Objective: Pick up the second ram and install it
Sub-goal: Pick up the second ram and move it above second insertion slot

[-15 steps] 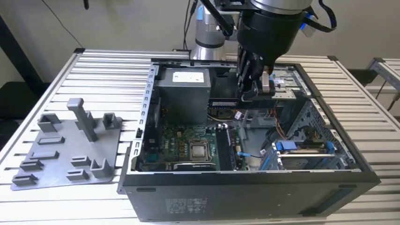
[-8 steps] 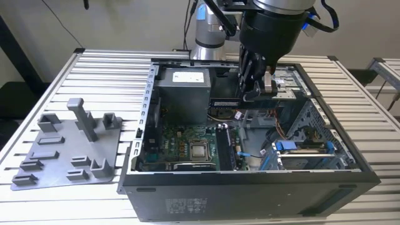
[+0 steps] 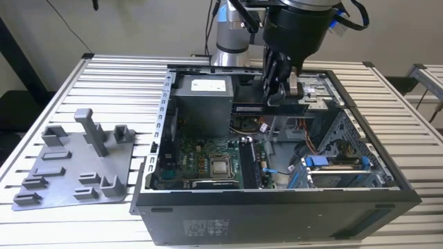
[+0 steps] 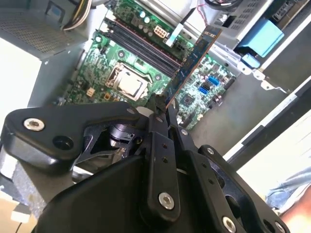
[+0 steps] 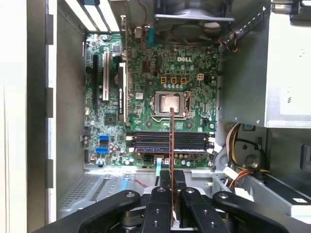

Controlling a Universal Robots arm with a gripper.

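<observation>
The ram [image 3: 270, 109] hangs in the air inside the open top of the case [image 3: 277, 199], over the case's far half and clear of everything below it. In the exterior view it lies level, long side across. In the first wrist view it shows edge-on as a thin line [image 5: 171, 141]. In the second wrist view its dark face reaches out from the fingers [image 4: 194, 58].

The gripper [image 3: 280, 98] has it pinched. The jaws are closed down to the stick's thickness, one finger [image 5: 160, 194] flat on each face, and nothing else is in the grip. In the second wrist view the fingertips hold the stick by its upper edge.

Below, the board [image 5: 146, 73] lies on the case floor, with the filled processor socket [image 5: 168, 103] near its middle. The slots [image 5: 146, 141] run beside the socket, on the side nearer the gripper. Whether one of the slots already holds a stick cannot be told.

The case stands on the slatted worktop [image 3: 118, 78], toward the exterior view's right. A grey tray [image 3: 69, 171] sits near the worktop's edge at that view's left, close beside the case.

As a judgement, the pickup is done. The install is not: the ram is well above the slots and not yet seated.
</observation>
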